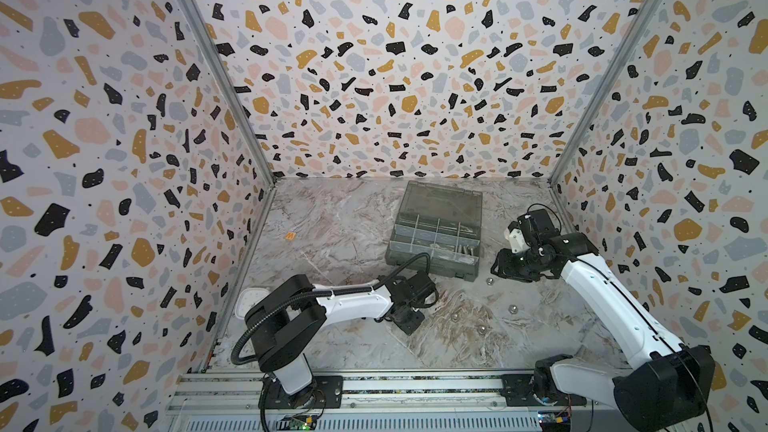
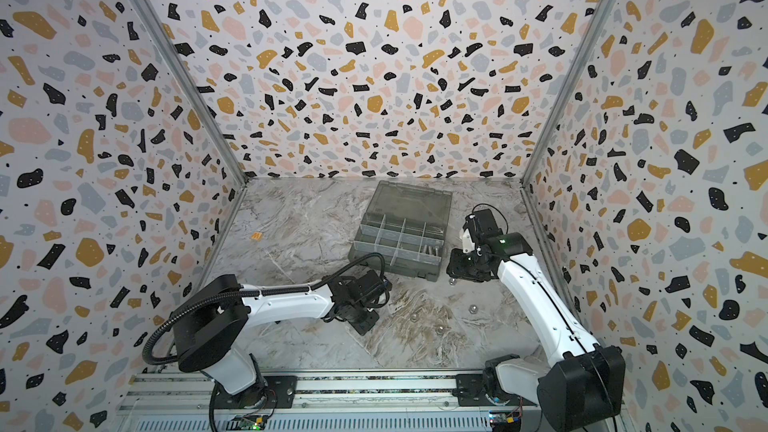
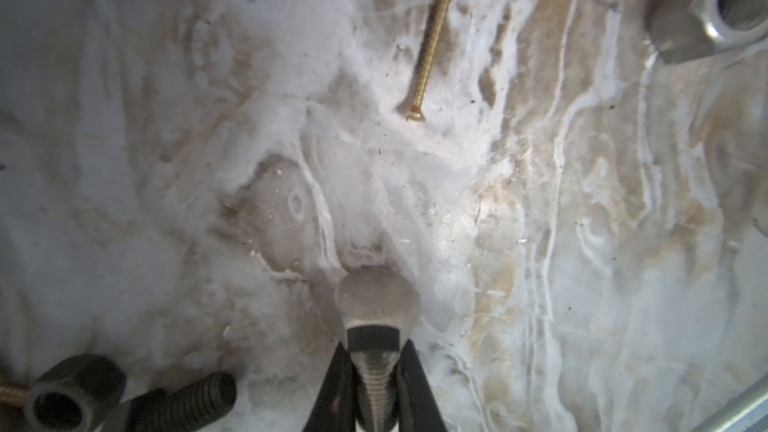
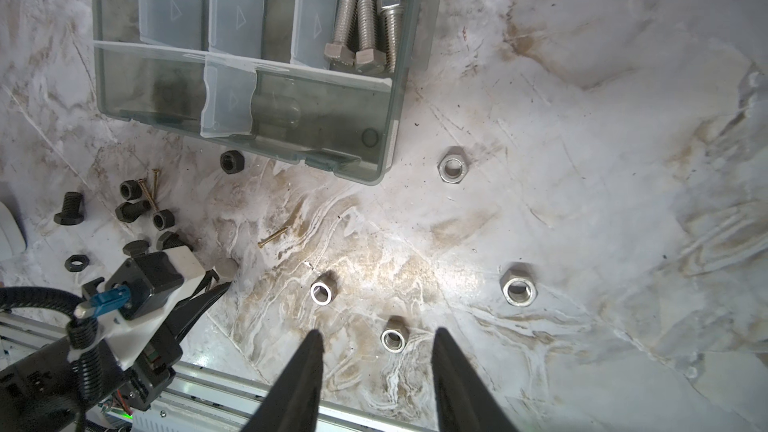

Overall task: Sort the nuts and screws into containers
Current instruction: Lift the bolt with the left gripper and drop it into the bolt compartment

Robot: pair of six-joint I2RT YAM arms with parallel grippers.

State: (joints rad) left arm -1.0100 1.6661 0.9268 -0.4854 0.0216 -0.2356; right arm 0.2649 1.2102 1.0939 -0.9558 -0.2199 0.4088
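left hand clamps a silver screw over the marble surface

the surface (image 1: pixel 332 222) is marble-patterned, grey-white with tan veins, and fills the lower middle of both top views. terrazzo-print walls (image 1: pixel 374 56) in ochre, pink, grey and black close it in on three sides. an aluminium rail (image 1: pixel 415 386) runs along the bottom edge and carries both arm bases. the smoky organiser box (image 1: pixel 428 270) sits at centre frame, its lid open toward the back wall. bolts (image 4: pixel 361 31), three and silver, lie side by side in one end compartment.

the left hand (image 3: pixel 376 388), low at lower centre, is closed on a silver screw (image 3: pixel 376 301) by its threaded shank, the head sticking out past the fingertips. a brass screw (image 3: pixel 432 35) lies just ahead. black screws and nuts (image 4: pixel 137 205) are scattered beside this hand. the right hand (image 4: pixel 378 332), right of the box, hangs with fingers spread and nothing between them, above four silver nuts (image 4: pixel 519 289) lying apart on the surface.
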